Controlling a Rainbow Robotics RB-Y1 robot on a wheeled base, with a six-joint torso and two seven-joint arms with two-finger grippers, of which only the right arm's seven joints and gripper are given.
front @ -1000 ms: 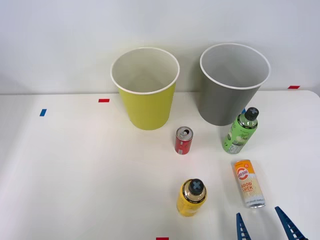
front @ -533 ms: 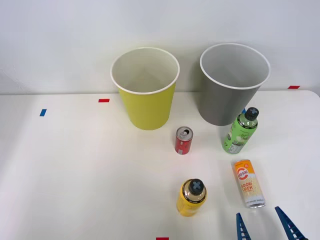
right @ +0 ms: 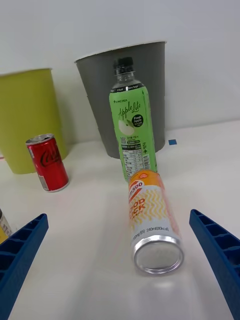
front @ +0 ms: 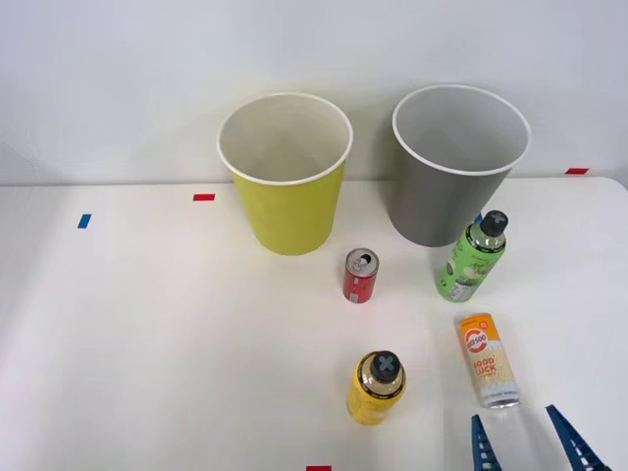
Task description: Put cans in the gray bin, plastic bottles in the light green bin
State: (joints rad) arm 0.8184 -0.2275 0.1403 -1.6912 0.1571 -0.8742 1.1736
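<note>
Orange can [front: 488, 359] lies before green bottle [front: 472, 257], facing spread pincer [front: 528, 444].

I count two cans: orange can [front: 488, 359] on its side, red can [front: 360, 275] upright beside it. Two bottles: green [front: 471, 257], yellow [front: 376, 387]. Two bins: gray [front: 453, 167], light green [front: 286, 175].

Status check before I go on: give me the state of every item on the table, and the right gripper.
Orange-and-white can: lying on its side, on the table.
Red can: upright, opened top.
Green bottle: upright, capped.
Yellow bottle: upright, capped.
Gray bin: upright, nothing visible inside.
Light green bin: upright, nothing visible inside.
Right gripper: open, holding nothing.
</note>
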